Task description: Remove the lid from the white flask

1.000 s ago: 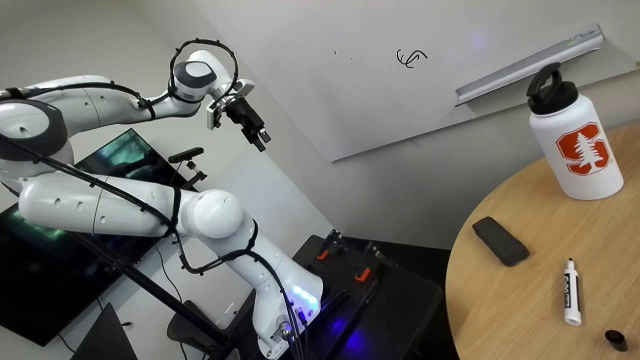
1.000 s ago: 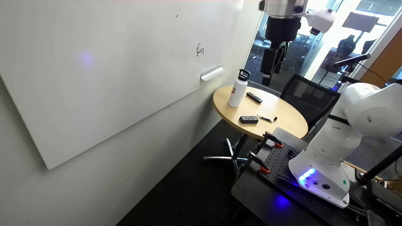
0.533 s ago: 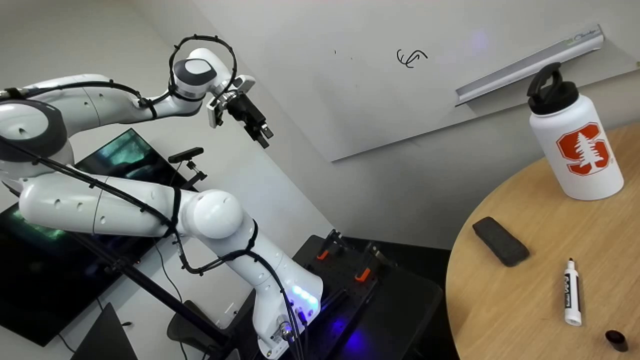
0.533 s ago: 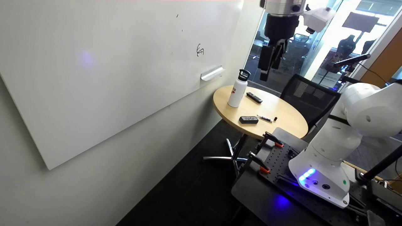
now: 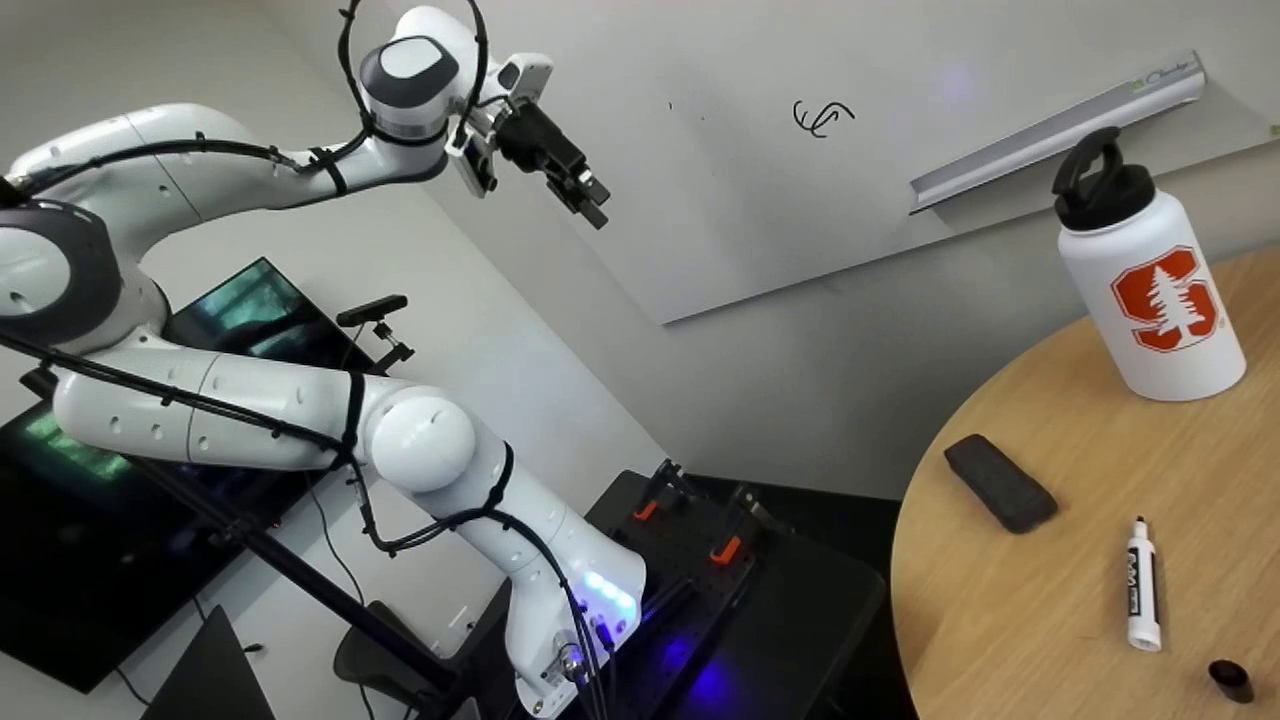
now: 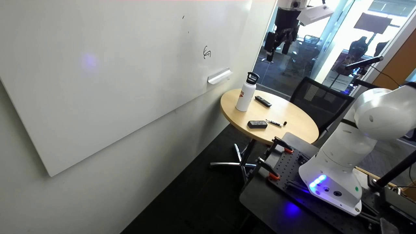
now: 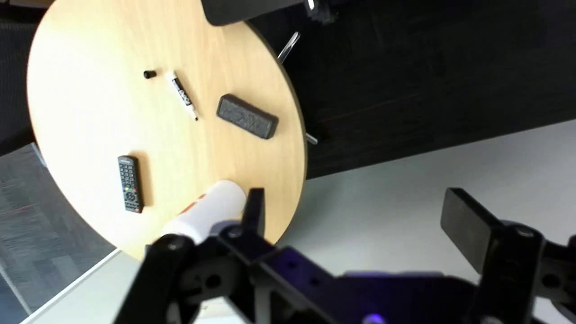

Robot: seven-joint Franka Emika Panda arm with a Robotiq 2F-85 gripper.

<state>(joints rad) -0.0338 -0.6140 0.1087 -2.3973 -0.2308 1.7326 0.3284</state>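
Note:
The white flask [image 5: 1148, 310] stands upright on the round table with its orange-red logo showing. It also shows in an exterior view [image 6: 246, 97] and lies partly behind a finger in the wrist view [image 7: 215, 208]. The dark lid [image 5: 1105, 190], with its raised loop top, sits on the flask; it shows too in an exterior view [image 6: 252, 78]. In the wrist view the lid is largely hidden behind the gripper. My gripper [image 5: 597, 203] is high in the air, well apart from the flask. In the wrist view the gripper [image 7: 355, 198] has its fingers wide apart with nothing between.
The round wooden table [image 6: 295, 120] also bears a black eraser [image 7: 247, 116], a white marker [image 7: 182, 94], its black cap [image 7: 150, 74] and a remote [image 7: 129, 183]. A whiteboard wall with a tray [image 6: 220, 76] stands close behind the flask. A chair [image 6: 320, 100] stands beside the table.
My arm has moved: the gripper has gone up and to the right in an exterior view, and up and slightly left in an exterior view. The flask and lid have not moved.

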